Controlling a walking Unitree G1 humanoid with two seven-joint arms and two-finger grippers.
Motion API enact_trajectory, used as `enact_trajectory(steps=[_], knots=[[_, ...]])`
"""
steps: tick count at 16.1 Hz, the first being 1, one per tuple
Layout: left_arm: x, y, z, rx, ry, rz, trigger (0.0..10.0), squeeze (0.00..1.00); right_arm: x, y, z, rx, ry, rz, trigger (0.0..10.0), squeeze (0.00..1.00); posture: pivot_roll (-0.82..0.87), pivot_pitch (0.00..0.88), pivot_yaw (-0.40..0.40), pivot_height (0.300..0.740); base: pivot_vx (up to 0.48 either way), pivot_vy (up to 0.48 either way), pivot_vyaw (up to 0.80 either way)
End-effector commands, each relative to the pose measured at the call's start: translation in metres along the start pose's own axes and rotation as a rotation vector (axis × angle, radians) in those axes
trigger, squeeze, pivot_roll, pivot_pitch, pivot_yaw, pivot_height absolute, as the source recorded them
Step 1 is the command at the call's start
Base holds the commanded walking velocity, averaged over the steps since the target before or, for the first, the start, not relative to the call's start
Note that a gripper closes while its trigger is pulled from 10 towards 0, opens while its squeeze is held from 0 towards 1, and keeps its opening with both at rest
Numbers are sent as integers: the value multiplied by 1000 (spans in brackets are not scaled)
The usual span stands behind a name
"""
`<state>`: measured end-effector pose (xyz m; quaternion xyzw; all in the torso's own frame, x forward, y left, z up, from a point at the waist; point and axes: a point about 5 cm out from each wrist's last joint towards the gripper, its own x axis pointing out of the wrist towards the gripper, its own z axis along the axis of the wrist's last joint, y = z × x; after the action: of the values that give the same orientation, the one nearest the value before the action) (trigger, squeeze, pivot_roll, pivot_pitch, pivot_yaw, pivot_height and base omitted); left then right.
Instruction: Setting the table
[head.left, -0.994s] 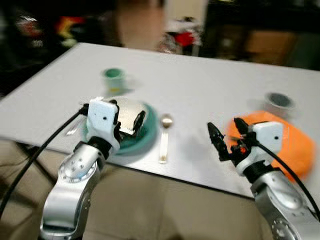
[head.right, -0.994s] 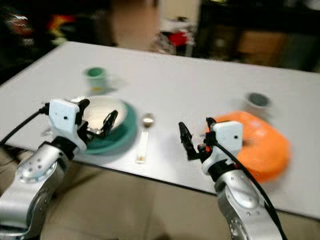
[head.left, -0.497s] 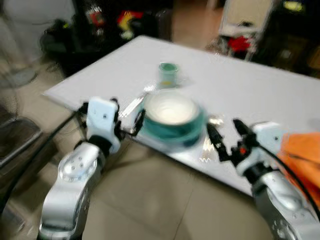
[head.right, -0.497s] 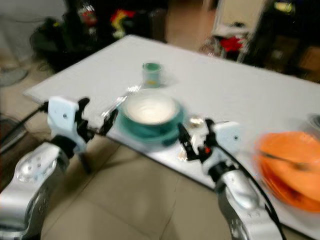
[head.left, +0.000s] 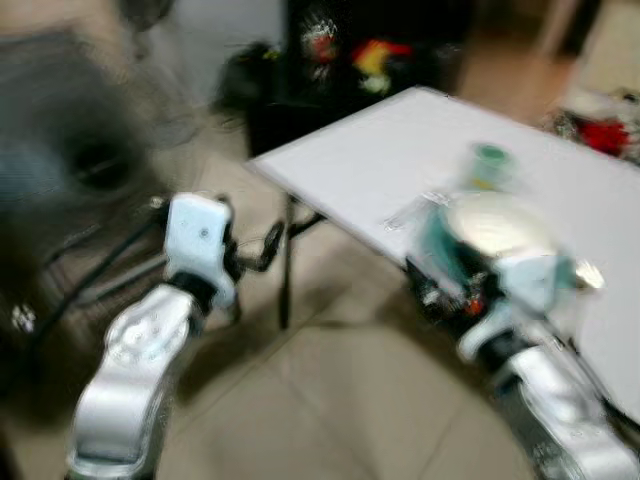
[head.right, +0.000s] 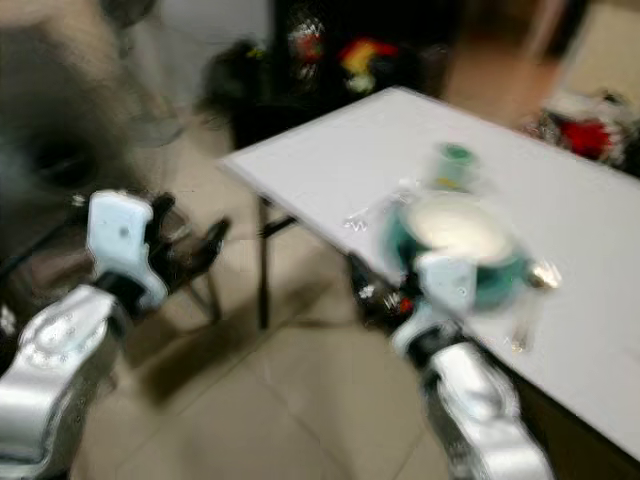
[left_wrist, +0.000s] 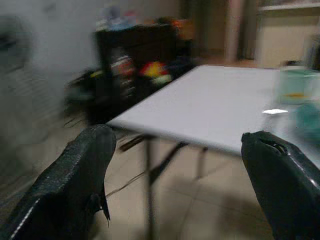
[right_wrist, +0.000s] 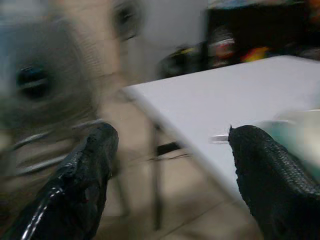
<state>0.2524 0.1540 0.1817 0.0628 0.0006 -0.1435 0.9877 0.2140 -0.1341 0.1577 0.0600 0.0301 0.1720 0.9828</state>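
The head views are smeared with motion blur. A white rectangular bench (head.left: 400, 160) runs from the centre of the frame to the right edge, its near corner pointing toward the left. On it, at centre right, sits a white bowl (head.right: 452, 228) inside a wider teal plate (head.right: 500, 275). Just beyond them, toward the upper right, stands a small green cup (head.left: 489, 162). A silver spoon (head.right: 530, 300) lies on the bench to the right of the plate, and blurred silver cutlery (head.right: 375, 210) lies at the plate's left edge; what kind it is cannot be made out.

The left pincer (head.left: 255, 250) is held in the centre left of the frame, over the beige tiled floor (head.left: 330, 400) and apart from the bench, its two black fingers (left_wrist: 75, 185) spread wide with nothing between them. The right pincer (head.right: 370, 290) hangs at centre frame, in front of the bench edge just below the plate; its fingers (right_wrist: 80, 185) are also spread apart and empty.

A dark shelf with coloured objects (head.left: 350, 60) stands in the upper centre, behind the bench.
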Motion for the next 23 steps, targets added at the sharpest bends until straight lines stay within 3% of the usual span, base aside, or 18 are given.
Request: enact_trajectory(steps=[1,11,13,16,23], knots=[[2,-4,4,-2,-15,-11,10000,361,-2,-5,5,-17,-18,-19,10000,0,-117,0,-26,740,0,319,800],[4,-7,7,3,-24,-34,10000,365,-5,-9,2,-7,-22,-34,10000,0,-119,0,-21,740,0,317,800],[5,-6,9,7,-28,-35,10000,365,-7,-13,3,79,-54,-74,10000,0,-118,0,-21,740,0,319,0],[5,-4,9,10,-27,-33,10000,361,-7,-13,5,42,-57,-67,10000,0,-119,0,-20,740,0,319,0],[6,1,10,20,-23,-31,10000,369,-9,-12,3,74,-62,-88,10000,0,-118,0,-19,740,0,317,-229]])
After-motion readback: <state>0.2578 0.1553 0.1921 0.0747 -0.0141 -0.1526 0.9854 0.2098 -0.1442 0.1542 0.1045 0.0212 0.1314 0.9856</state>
